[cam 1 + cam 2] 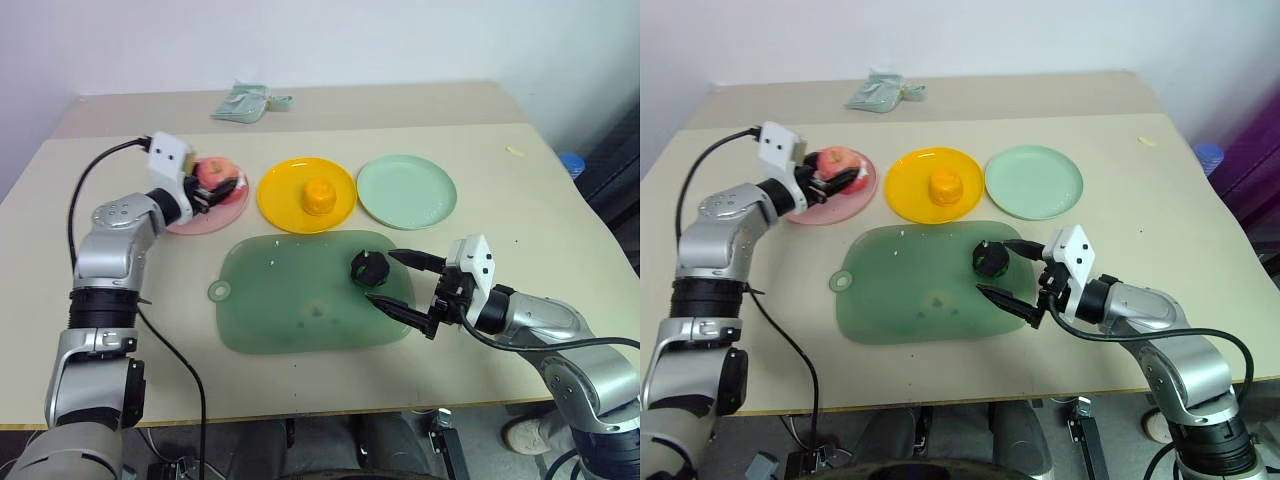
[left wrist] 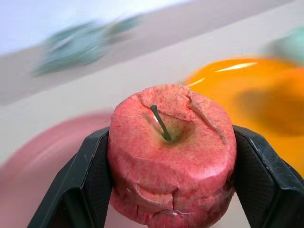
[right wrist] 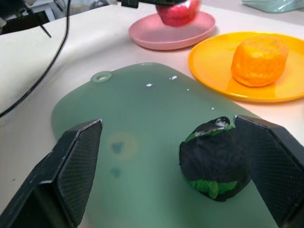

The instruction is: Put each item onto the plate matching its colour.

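Note:
The pink-red apple (image 1: 213,172) with its stem up is squeezed between the fingers of my left gripper (image 1: 222,186), which is shut on it just over the pink plate (image 1: 195,222). The orange fruit (image 1: 319,195) rests on the yellow-orange plate (image 1: 280,195). Nothing lies on the mint green plate (image 1: 406,190). The dark green lumpy piece (image 3: 216,159) sits on the big green tray (image 1: 290,300). My right gripper (image 1: 382,276) is open with its fingertips on either side of that piece. The piece lies close to one finger (image 3: 270,161) and is not gripped.
A pale green cloth wad (image 1: 243,102) lies at the far side of the table. The tray's ring tab (image 1: 219,292) points to the left. A black cable (image 1: 90,175) loops from my left wrist over the table's left part.

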